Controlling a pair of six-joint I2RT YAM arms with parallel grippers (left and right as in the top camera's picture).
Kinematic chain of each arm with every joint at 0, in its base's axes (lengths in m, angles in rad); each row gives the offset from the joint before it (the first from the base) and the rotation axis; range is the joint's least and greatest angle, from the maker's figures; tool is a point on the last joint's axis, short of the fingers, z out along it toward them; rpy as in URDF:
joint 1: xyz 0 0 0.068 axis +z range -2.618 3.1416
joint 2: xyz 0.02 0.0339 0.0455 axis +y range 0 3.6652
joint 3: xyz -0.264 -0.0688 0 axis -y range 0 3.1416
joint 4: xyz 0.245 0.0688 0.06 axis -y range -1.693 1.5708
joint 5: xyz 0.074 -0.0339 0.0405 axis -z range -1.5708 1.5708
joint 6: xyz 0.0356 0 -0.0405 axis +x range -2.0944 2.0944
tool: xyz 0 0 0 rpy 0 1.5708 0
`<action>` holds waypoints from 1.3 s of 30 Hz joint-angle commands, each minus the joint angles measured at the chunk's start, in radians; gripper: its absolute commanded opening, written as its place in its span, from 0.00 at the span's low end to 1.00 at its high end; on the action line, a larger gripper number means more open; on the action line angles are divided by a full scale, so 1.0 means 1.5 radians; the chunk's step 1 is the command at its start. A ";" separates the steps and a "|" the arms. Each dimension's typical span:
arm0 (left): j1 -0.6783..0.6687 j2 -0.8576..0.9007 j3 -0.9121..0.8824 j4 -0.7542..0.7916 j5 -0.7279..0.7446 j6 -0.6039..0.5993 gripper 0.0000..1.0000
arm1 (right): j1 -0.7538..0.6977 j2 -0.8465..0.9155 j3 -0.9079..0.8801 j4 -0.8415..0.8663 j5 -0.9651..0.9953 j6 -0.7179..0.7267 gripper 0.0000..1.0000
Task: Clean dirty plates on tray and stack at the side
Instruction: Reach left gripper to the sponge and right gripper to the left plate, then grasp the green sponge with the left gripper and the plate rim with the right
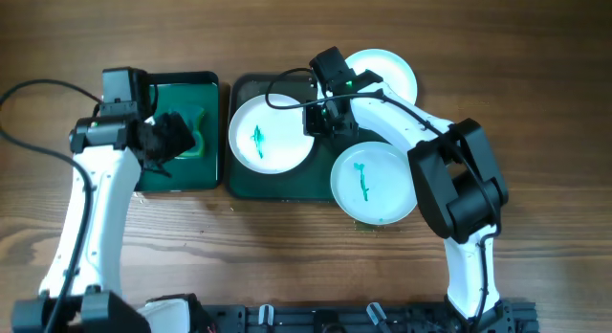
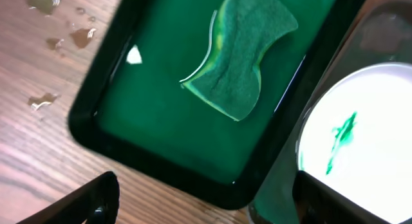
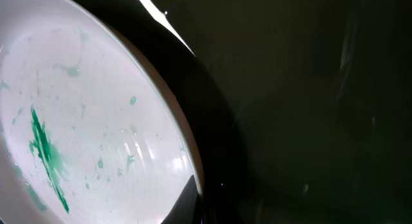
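A dirty white plate [image 1: 271,134] with a green smear lies in the dark middle tray [image 1: 287,185]. My right gripper [image 1: 323,121] is at that plate's right rim; in the right wrist view its fingers [image 3: 201,210] are close together on the rim of the plate [image 3: 84,134]. A second smeared plate [image 1: 375,183] rests at the tray's right corner. A clean plate [image 1: 387,73] lies at the back right. A green sponge [image 2: 238,56] lies in the left tray [image 2: 96,114]. My left gripper [image 2: 212,211] is open and empty above that tray.
Water drops [image 2: 64,37] lie on the wooden table beside the left tray. The left arm's black cable [image 1: 29,94] loops over the table's left side. The two trays stand side by side.
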State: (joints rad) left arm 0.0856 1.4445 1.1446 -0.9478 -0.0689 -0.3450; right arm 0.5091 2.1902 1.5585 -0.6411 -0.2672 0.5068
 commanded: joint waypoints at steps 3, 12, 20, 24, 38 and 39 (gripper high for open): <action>0.003 0.108 0.014 0.060 0.056 0.142 0.82 | 0.002 0.022 -0.001 -0.008 0.028 0.011 0.04; 0.003 0.203 0.014 0.197 0.047 0.195 0.69 | 0.002 0.022 -0.001 -0.008 0.028 -0.005 0.04; 0.003 0.277 0.014 0.267 0.047 0.246 0.67 | 0.002 0.022 -0.001 -0.007 0.028 -0.006 0.05; 0.003 0.290 0.014 0.286 0.048 0.245 0.20 | 0.002 0.022 -0.001 -0.007 0.028 -0.007 0.06; 0.002 0.205 0.096 0.164 0.110 0.167 0.04 | 0.002 0.022 -0.001 -0.004 0.028 -0.006 0.04; 0.002 0.196 0.111 0.148 0.132 0.158 0.04 | 0.002 0.022 -0.001 -0.005 0.028 -0.006 0.04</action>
State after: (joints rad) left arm 0.0856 1.8355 1.2034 -0.6800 0.0177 -0.0509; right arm 0.5091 2.1906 1.5589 -0.6415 -0.2646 0.5041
